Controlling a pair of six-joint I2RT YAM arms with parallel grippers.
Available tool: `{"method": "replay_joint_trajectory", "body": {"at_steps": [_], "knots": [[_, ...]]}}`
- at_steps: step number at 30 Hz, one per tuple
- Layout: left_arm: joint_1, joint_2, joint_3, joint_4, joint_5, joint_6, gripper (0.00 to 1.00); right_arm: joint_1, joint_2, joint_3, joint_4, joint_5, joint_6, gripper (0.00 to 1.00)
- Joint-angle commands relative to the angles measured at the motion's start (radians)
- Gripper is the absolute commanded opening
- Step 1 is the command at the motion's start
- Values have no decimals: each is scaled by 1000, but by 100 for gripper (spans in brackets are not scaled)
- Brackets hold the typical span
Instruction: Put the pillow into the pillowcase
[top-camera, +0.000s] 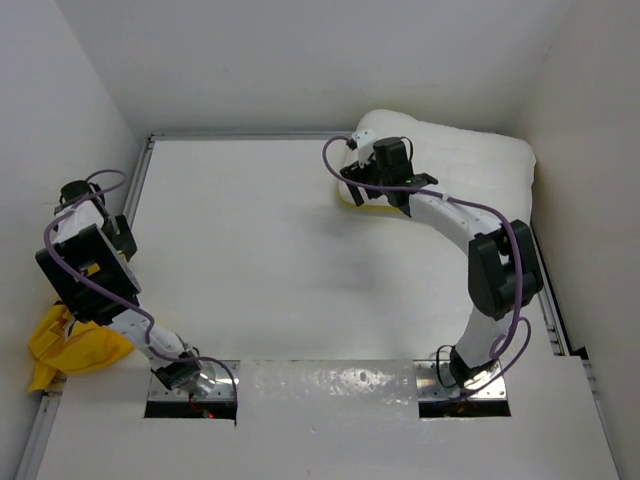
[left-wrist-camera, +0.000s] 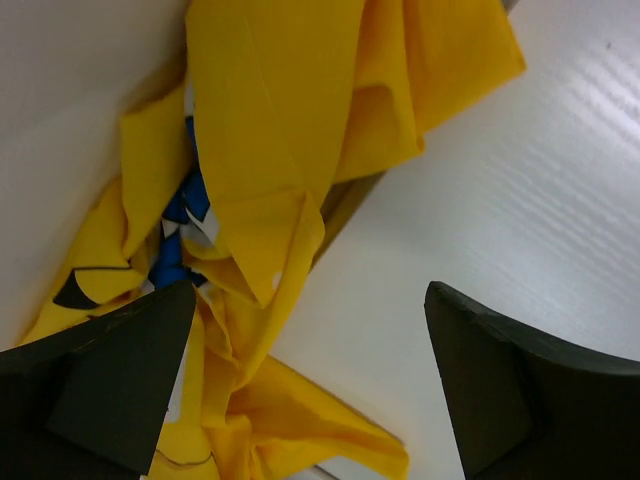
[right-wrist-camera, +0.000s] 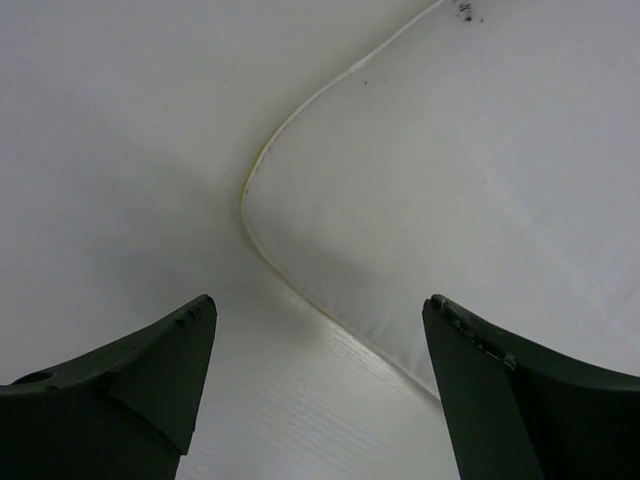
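- Left gripper (left-wrist-camera: 310, 292): I see my jaws spread and empty, over the crumpled pillowcase (left-wrist-camera: 270, 150) at the left edge of the table (left-wrist-camera: 540, 200).
- Right gripper (right-wrist-camera: 320, 300): jaws spread, empty, above a corner of the pillow (right-wrist-camera: 450, 200), which lies far right.

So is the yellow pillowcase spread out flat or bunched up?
Bunched up: the pillowcase is crumpled into overlapping folds, its print mostly hidden.

White table (top-camera: 250, 260), plain white walls (top-camera: 300, 60)
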Motion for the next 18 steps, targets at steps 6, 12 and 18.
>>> {"method": "replay_joint_trajectory", "body": {"at_steps": [6, 12, 18], "knots": [[-16, 78, -31, 201, -123, 64, 97, 3, -44, -28, 39, -71, 140, 83], [-4, 147, -44, 172, -92, 49, 85, 7, -70, -32, 36, -51, 141, 84], [68, 127, -40, 192, -117, 95, 19, 7, -122, -72, 62, -50, 129, 84]]}}
